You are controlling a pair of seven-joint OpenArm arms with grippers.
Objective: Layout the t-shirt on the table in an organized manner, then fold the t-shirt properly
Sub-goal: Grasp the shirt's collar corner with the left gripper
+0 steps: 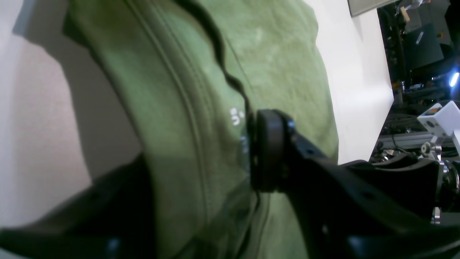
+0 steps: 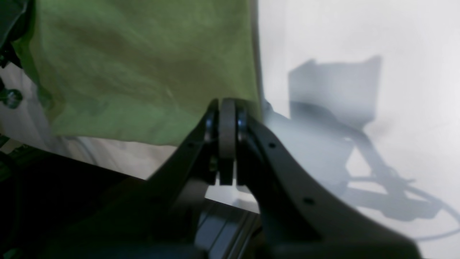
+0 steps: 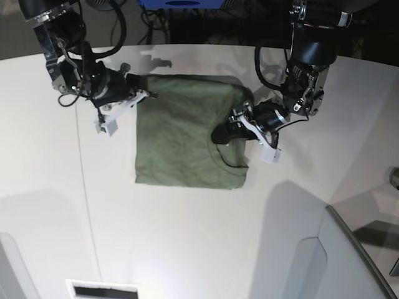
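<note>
The olive-green t-shirt (image 3: pixel 181 137) lies as a rough rectangle in the middle of the white table (image 3: pixel 187 243). My left gripper (image 3: pixel 224 134) is at the collar on the shirt's right side. Up close, the left gripper (image 1: pixel 201 162) has the collar fold of the t-shirt (image 1: pixel 172 108) filling its jaws, one pad pressed by the white printed label (image 1: pixel 235 117). My right gripper (image 3: pixel 144 94) sits at the shirt's upper left edge. Its pads meet in the right wrist view, right gripper (image 2: pixel 227 108), with the t-shirt (image 2: pixel 136 72) edge running behind them. I cannot tell if cloth is pinched there.
A thin dark seam (image 3: pixel 84 187) crosses the table on the left. A grey translucent panel (image 3: pixel 349 255) stands at the lower right. A white slot (image 3: pixel 103 289) lies at the front edge. Dark equipment and cables (image 3: pixel 187 18) crowd beyond the far edge.
</note>
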